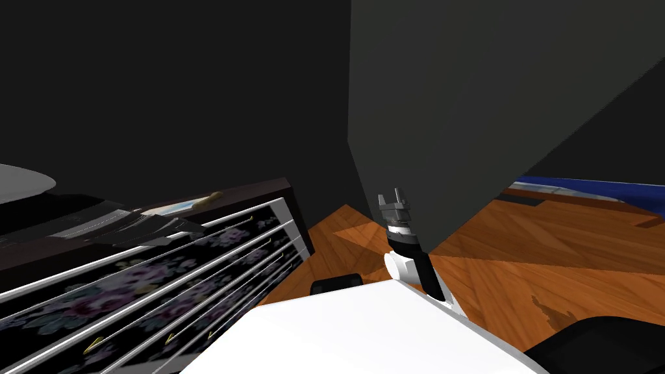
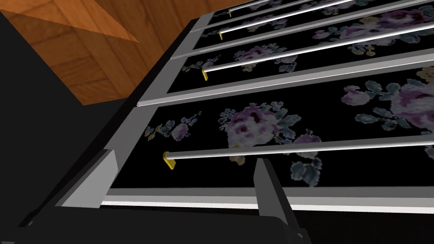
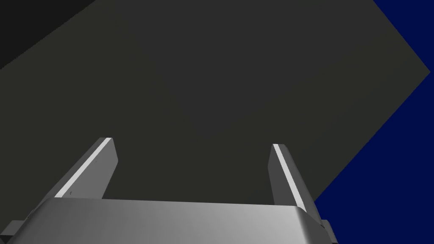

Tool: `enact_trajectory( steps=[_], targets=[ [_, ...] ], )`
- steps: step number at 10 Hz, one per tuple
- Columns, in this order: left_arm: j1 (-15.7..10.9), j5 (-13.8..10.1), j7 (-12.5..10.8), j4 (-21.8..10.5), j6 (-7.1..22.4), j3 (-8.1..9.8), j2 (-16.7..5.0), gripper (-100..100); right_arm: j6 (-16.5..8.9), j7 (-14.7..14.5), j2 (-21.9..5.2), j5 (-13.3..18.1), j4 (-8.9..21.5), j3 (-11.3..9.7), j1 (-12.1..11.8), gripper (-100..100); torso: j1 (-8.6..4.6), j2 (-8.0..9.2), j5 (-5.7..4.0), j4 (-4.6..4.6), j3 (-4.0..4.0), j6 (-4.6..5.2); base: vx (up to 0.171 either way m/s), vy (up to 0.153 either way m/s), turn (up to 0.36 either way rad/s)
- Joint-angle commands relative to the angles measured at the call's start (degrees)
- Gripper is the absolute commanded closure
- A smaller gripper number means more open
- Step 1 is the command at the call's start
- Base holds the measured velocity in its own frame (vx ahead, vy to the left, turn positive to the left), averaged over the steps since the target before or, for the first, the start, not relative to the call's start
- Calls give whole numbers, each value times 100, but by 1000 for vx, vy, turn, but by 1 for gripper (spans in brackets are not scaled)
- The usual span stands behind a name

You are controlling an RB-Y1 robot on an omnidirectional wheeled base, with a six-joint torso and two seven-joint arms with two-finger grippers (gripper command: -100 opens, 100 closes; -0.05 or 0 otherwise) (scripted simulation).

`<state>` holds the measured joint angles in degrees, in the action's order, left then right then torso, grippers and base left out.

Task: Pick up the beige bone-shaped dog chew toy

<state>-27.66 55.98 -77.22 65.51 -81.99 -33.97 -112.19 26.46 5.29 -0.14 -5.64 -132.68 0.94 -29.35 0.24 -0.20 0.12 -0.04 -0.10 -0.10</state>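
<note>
Left gripper (image 2: pixel 186 182): sitting closest to the lens, its two light grey fingers (image 2: pixel 267 186) standing wide apart and holding nothing, pointing at a black drawer front (image 2: pixel 262 127) printed with purple flowers, just beside a light grey bar handle (image 2: pixel 296 148) with a yellow end. Beige bone-shaped toy (image 1: pixel 209 198): lying on the dark top of the chest of drawers (image 1: pixel 260 189), near that top's right-hand end and well apart from both grippers. Pale flat item (image 1: pixel 170 208): lying just beside the toy on the same top. White rounded shape (image 1: pixel 19 180): part of the robot's own left arm, at the head view's left edge. Right gripper (image 1: pixel 395 197): rising upright over the wooden floor (image 1: pixel 552 247) to the right of the chest of drawers, fingers (image 3: pixel 288 178) spread wide and gripping nothing, facing a dark grey wall (image 1: pixel 487 97). Blue surface (image 1: pixel 584 188): showing beyond the wall's lower edge, at the far side of the floor.
</note>
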Motion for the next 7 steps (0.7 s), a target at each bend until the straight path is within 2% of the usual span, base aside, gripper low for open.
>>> enact_trajectory(
  steps=[1,2,3,4,6,7],
  targets=[
    [-139,116,-237,-278,-235,-96,-192,-100,0,0,0,0,0,0,0,0,0,0,0,0,0,0,59,25,-165],
    [-139,116,-237,-278,-235,-96,-192,-100,0,0,0,0,0,0,1,0,0,-8,-2,-2,-4,5,58,40,-116],
    [-235,165,-435,-490,-404,-212,-378,-100,0,0,0,0,0,0,0,0,2,-9,-1,-2,-5,1,71,62,-193],
    [-235,165,-435,-490,-404,-212,-378,-100,0,0,0,0,0,0,0,0,11,-13,0,-3,-7,4,74,84,-94],
    [-388,235,-764,-865,-739,-426,-653,-100,0,0,-1,0,0,0,-1,0,24,-31,3,-7,-17,3,165,133,-217],
    [-388,235,-776,-868,-739,-426,-653,-100,0,0,-2,0,0,1,-1,0,47,-56,9,-14,-32,5,124,135,-106]
  ],
)
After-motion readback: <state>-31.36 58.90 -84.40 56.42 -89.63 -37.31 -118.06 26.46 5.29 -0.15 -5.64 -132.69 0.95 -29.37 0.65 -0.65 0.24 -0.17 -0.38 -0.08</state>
